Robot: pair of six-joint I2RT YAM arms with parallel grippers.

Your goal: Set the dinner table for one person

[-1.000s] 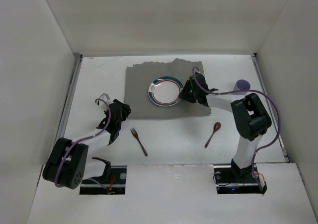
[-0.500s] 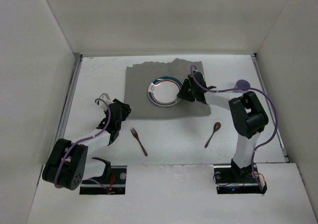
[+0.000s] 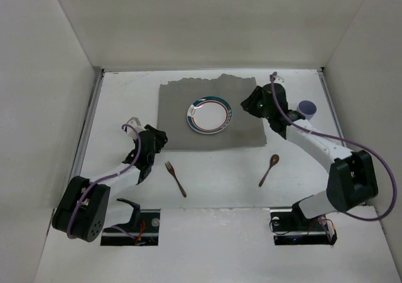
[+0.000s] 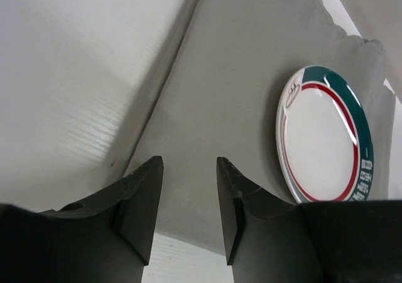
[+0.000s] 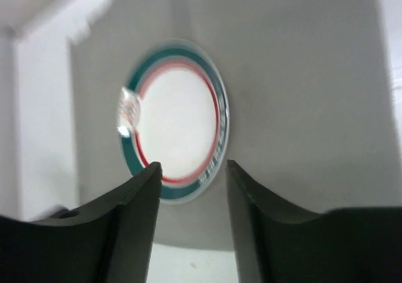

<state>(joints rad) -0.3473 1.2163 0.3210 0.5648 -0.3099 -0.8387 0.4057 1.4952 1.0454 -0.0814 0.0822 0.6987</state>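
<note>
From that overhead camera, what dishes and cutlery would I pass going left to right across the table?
fork → plate → spoon → purple cup

Reaches forward on both sides, jaws parted.
Holds left gripper [image 3: 155,139] [image 4: 188,170] low, elbow bent, pointing forward and right, fingers slightly apart; sets right gripper [image 3: 250,103] [image 5: 191,169] far forward, angled leftward, fingers apart, gripping nothing.
</note>
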